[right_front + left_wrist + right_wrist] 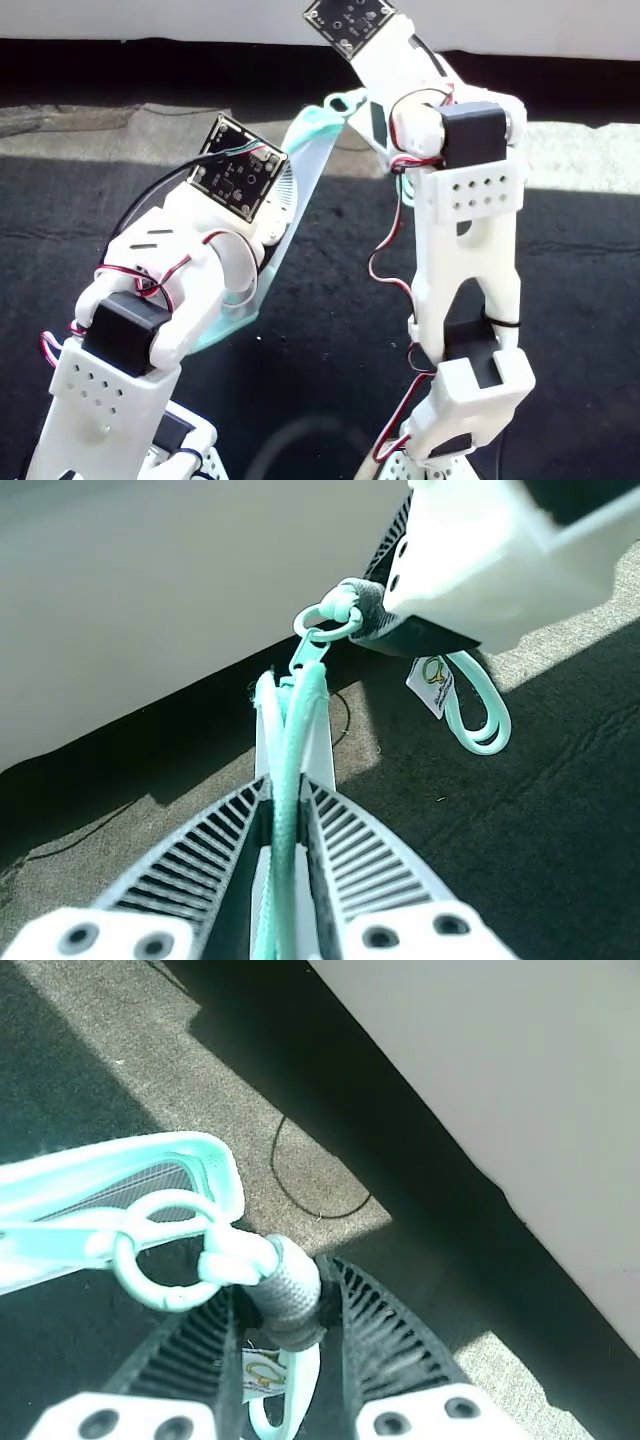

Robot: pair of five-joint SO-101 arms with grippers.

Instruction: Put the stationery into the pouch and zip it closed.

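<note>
Pouch point(298, 715) in left claw point(288, 792) (pull point(280, 1282) in right claw point(286, 1310))

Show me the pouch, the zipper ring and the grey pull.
pouch point(308, 165): high view, on its see-through side panel.
zipper ring point(120, 1256): right wrist view, on the ring's rim.
grey pull point(285, 1295): right wrist view, on its ribbed middle.

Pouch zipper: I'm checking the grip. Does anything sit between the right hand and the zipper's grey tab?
Nothing visible: the right hand is shut on the grey tab; the left hand grips the pouch.
</note>
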